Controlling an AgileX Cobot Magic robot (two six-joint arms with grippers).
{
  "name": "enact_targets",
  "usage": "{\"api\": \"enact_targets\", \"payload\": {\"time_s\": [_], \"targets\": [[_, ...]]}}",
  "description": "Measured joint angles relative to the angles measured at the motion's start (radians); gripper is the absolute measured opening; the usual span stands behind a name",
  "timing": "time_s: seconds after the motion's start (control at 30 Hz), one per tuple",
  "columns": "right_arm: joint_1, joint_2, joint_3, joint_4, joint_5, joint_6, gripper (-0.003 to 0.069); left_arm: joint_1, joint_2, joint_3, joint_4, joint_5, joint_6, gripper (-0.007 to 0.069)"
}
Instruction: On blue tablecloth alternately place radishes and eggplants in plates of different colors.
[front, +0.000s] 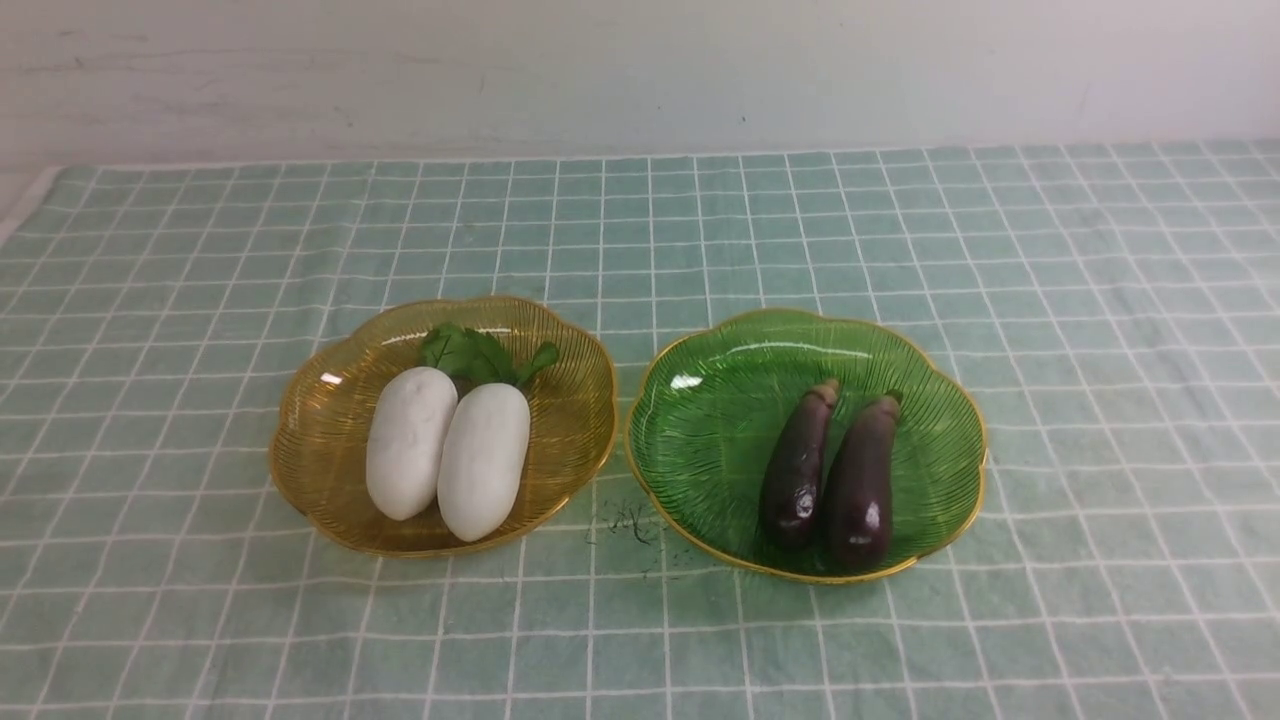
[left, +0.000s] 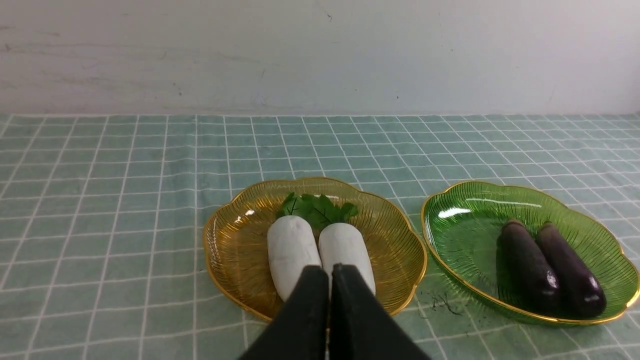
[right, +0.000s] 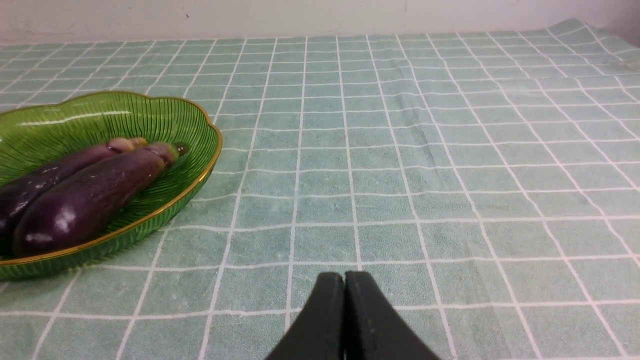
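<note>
Closed together, the fingertips of the left gripper and right gripper show nearest their wrist cameras, while on the pale teal checked tablecloth two white radishes with green leaves lie side by side in the amber scalloped plate, and two purple eggplants in the green scalloped plate to its right.

Green plate, amber plate, seemingly gold rims; white-gridded teal tablecloth

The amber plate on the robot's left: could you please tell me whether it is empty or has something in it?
Not empty: two white radishes lie side by side inside the amber plate's gold rim.
</note>
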Motion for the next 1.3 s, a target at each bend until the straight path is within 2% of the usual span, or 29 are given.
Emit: {"api": "enact_targets", "payload": {"time_s": [0.3,0.73,0.9,1.3], "targets": [[0.0,0.0,0.0,0.0,-0.001,0.002,-0.0015,0.0,0.0,0.007,0.013,0.007,0.0,-0.0008],[0.0,0.0,0.0,0.0,-0.001,0.002,-0.0015,0.012,-0.066,0.435,0.045,-0.298,0.0,-0.0008],[0.0,0.0,0.0,0.0,-0.001,0.002,-0.0015,0.103,-0.146,0.564,0.047,-0.306,0.0,-0.0008],[0.0,0.0,0.0,0.0,-0.001,0.002,-0.0015,0.107,-0.147,0.576,0.049,-0.301,0.002,-0.0008]]}}
